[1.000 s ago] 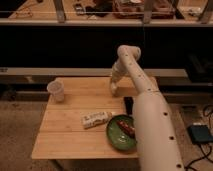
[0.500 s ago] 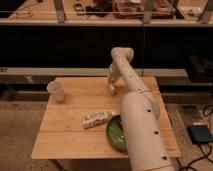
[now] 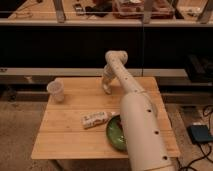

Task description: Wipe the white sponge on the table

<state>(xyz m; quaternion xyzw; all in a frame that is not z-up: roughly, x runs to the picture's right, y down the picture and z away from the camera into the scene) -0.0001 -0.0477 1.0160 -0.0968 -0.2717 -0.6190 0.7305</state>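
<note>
The light wooden table (image 3: 70, 135) with its plank-striped top fills the middle of the camera view. My white arm reaches from the lower right across the table to its back middle. There the gripper (image 3: 106, 89) hangs down, shut, just above or on the wood. Whether anything sits between its fingers cannot be made out. The white sponge does not show in this view; the arm may hide it.
A translucent white cup (image 3: 56, 91) stands at the table's back left. A long white printed packet (image 3: 95, 119) lies near the middle. A green plate (image 3: 115, 134) is partly covered by my arm. A dark counter runs behind the table, and a blue box (image 3: 200, 134) sits on the floor at right.
My arm has swung left over the table and covers more of the green plate. The gripper has come down toward the back middle of the top.
</note>
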